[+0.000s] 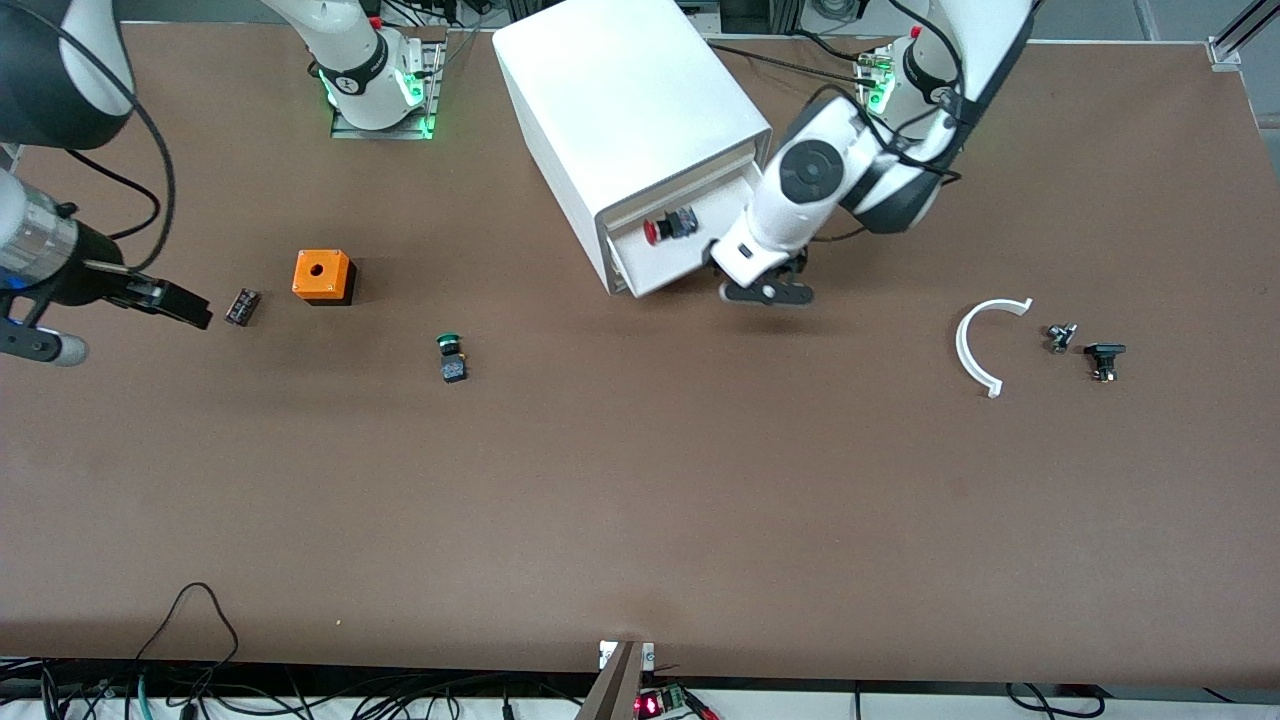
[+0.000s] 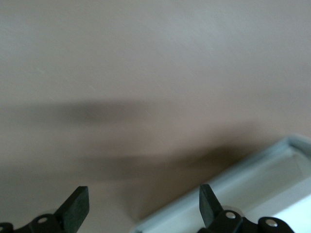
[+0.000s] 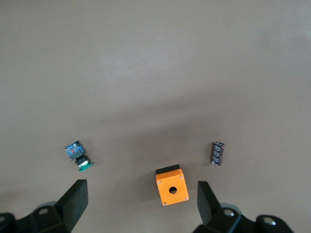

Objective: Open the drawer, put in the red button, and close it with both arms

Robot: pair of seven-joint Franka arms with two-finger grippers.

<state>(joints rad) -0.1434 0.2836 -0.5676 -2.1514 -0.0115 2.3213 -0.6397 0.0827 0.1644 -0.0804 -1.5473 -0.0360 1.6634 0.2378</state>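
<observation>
Lying in the open drawer [image 1: 690, 245], the red button [image 1: 652, 232] is flanked by the left gripper [image 1: 765, 285], spread wide and empty just beside the drawer front; the right gripper [image 1: 165, 298], also wide, is moving near the bench's edge.

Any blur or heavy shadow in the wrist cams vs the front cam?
Front view: sharp, evenly lit, soft shadow under the left tool. Left wrist view: soft and smeared, broad dark shadow bands on the table beside the drawer edge. Right wrist view: sharper; orange box crisp, faint shadow above it.
</observation>
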